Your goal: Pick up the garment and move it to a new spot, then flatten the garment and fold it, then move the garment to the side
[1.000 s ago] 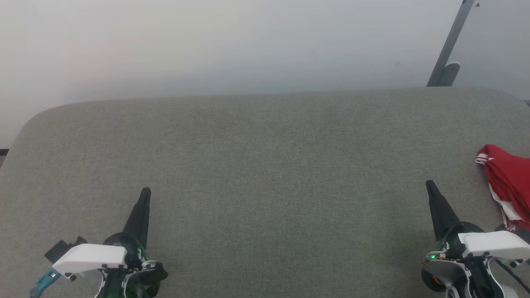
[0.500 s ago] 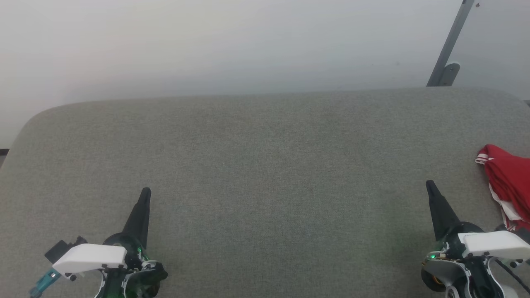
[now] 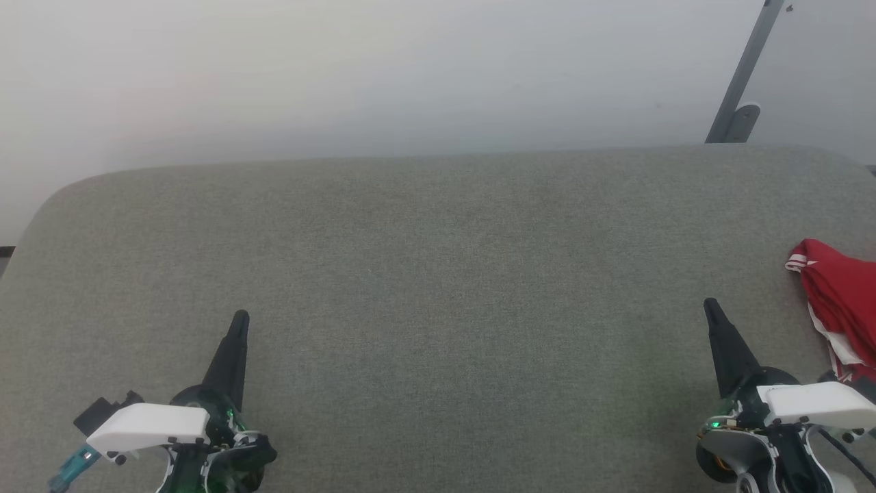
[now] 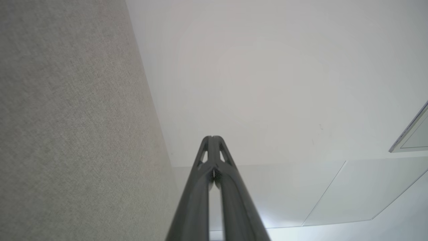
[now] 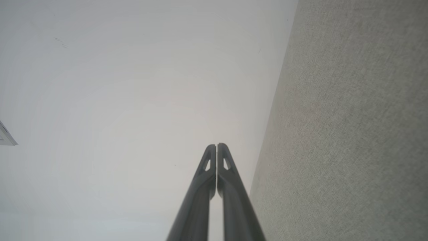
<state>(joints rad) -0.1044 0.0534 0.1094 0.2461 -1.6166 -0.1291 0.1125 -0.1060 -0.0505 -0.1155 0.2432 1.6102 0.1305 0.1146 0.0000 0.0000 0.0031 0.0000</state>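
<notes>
— Red jersey, the garment [image 3: 843, 301], is lying bunched at the far right edge of the grey felt tabletop [image 3: 438, 274], partly running out of the head view. Anyone else trying to read how far along this is?

— Honestly it's cutting both ways. Off to the side is where the task is wanting it to end up, so this could be the finish. But what's showing is looking rumpled, with white trim poking out at odd angles, more heap than tidy fold. So it could just as well be a shirt waiting to be picked up, flattened and folded. Part of it is getting cropped, so I'm not calling it.

— And the arms?

— Left pincer [image 3: 239, 320] is sitting low at the near left, and right pincer [image 3: 710, 305] is at the near right, near the garment but apart from it. Both are pressed together and pinching nothing. The wrist views are agreeing, each pincer pointing past the felt at a pale wall [image 5: 100, 100].

— Containers?

— Not spotting a bin or basket in these shots. The shirt is resting straight on the felt, not inside anything.
</notes>
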